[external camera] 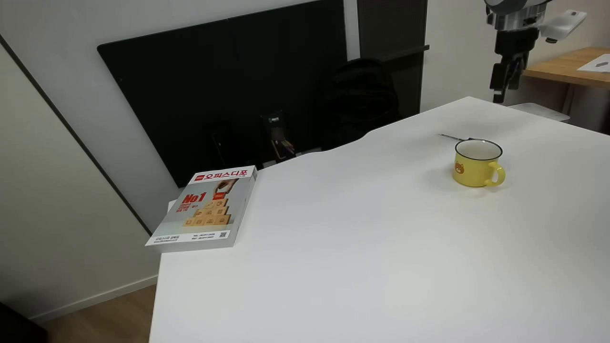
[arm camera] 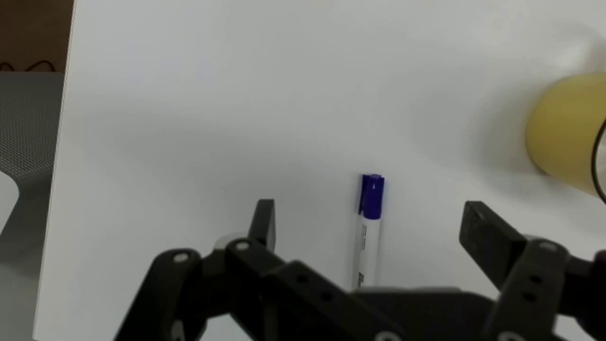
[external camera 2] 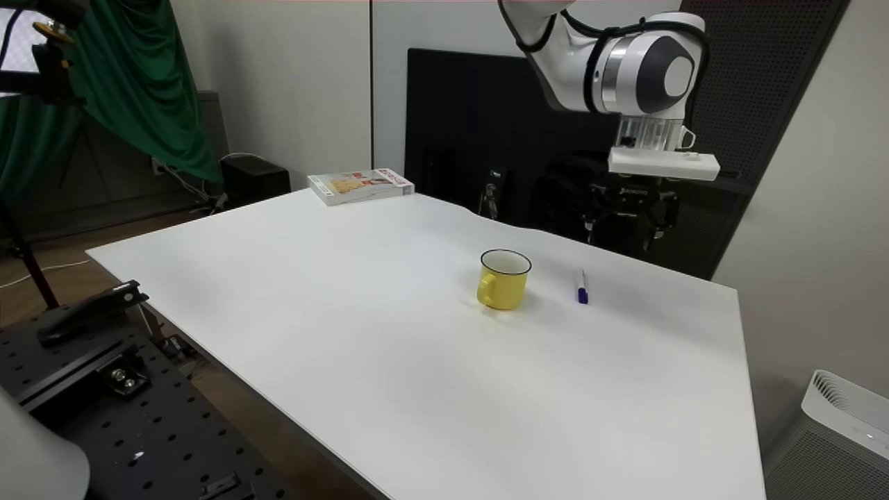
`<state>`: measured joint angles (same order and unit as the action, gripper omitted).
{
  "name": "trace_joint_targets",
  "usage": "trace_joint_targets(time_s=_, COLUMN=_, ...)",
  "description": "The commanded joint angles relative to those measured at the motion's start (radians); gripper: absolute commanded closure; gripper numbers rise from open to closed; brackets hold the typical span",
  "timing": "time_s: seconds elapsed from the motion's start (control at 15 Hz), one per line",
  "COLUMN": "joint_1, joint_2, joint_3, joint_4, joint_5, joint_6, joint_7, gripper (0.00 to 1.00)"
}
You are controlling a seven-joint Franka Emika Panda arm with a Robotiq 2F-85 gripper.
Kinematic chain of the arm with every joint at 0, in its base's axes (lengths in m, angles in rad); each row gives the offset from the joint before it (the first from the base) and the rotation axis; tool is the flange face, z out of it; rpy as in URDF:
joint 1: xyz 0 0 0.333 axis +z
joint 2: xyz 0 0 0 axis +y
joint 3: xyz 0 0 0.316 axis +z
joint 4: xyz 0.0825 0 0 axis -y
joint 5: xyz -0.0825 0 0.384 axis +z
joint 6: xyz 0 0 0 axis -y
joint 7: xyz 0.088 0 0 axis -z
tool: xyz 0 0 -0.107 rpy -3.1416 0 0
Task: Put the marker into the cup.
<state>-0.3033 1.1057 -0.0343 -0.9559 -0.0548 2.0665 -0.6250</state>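
Note:
The marker is a white pen with a dark blue cap. It lies flat on the table in the wrist view (arm camera: 372, 199) and beside the cup in an exterior view (external camera 2: 583, 294). In an exterior view it (external camera: 450, 136) shows thin behind the cup, partly hidden by it. The cup is a yellow mug with a dark rim line, upright in both exterior views (external camera: 469, 172) (external camera 2: 508, 288) and cut off at the right of the wrist view (arm camera: 563, 132). My gripper (arm camera: 368, 204) is open and empty, above the table (external camera 2: 619, 238), with the marker between its fingers as seen from the wrist.
The white table (external camera: 333, 276) bears a thick red-and-white book (external camera: 205, 209) at a far corner, also seen in an exterior view (external camera 2: 361, 186). The table's edge (arm camera: 54, 180) shows at the left of the wrist view. A grey-white appliance (external camera 2: 833, 430) stands beside the table.

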Motion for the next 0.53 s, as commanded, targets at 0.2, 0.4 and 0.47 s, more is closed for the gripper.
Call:
trace_joint_targets(time_s=0.2, joint_1=0.003, joint_2=0.006, joint_3=-0.004, joint_4=0.007, joint_5=-0.004, joint_6=-0.007, joint_7=0.003, gripper=0.0)
trace_joint_targets(time_s=0.4, joint_1=0.008, joint_2=0.034, joint_3=-0.006, joint_4=0.033, joint_5=-0.005, joint_6=0.024, joint_7=0.017, gripper=0.0)
trace_joint_targets(time_s=0.47, joint_1=0.004, joint_2=0.052, joint_3=0.004, joint_4=0.054, joint_5=-0.008, joint_6=0.033, joint_7=0.017, gripper=0.0)
